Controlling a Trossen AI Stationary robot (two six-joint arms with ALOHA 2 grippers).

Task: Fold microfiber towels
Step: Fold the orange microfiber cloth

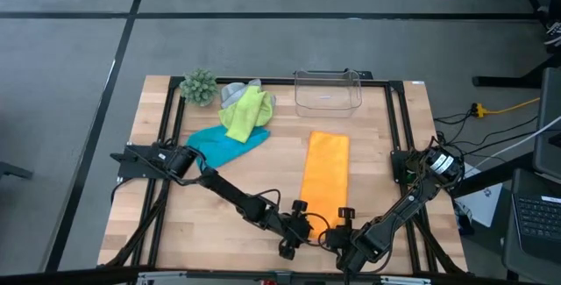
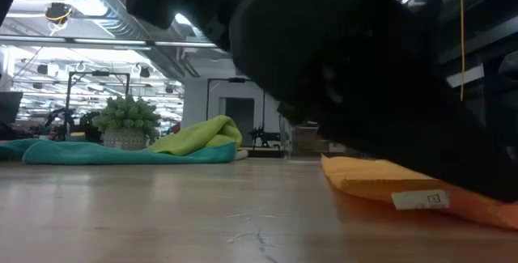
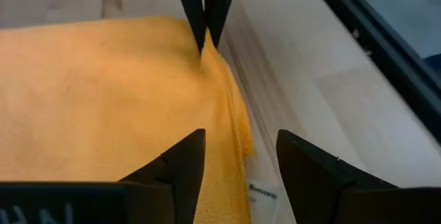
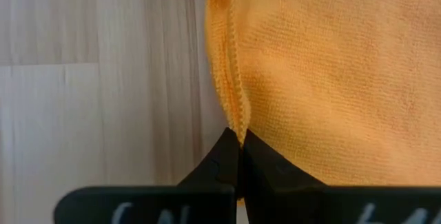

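With the right tool [image 4: 238, 156] pinched shut on the near corner of the orange towel [image 1: 325, 178], folded lengthwise on the surface [image 1: 158, 232], and the left tool [image 3: 238, 156] partly open over that edge, a thin pinch could slip and undo the fold.
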